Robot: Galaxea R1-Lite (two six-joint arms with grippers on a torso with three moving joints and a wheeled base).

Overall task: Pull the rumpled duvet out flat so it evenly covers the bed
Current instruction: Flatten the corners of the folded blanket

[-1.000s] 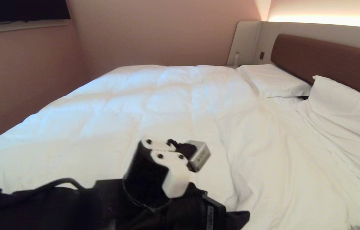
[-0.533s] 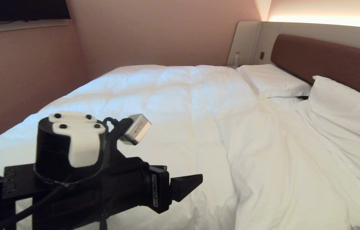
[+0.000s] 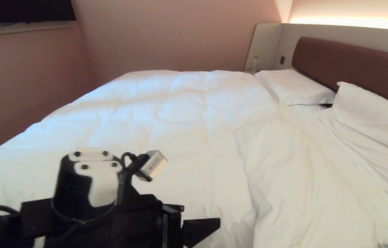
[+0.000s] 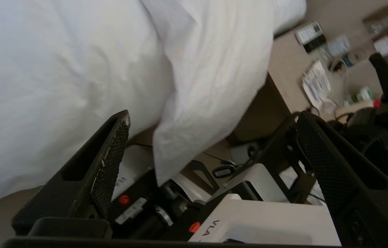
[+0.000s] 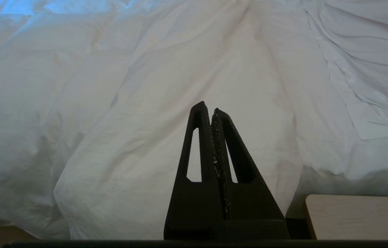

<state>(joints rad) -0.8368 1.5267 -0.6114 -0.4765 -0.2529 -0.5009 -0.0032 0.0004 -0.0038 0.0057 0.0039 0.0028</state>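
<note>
White casing (image 4: 266,220) lettered "VLA"

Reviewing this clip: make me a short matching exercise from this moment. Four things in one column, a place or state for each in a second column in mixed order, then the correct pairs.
Things:
1. left gripper
2. right gripper
3. duvet
4. far pillow

Places or states:
A. lies flat beside the brown headboard
B. fingers pressed together, pointing at the bed
C. fingers spread wide, holding nothing, near the hanging corner
D. spread over the bed, still creased near the pillows

Pairs: 1-C, 2-B, 3-D, 4-A
</note>
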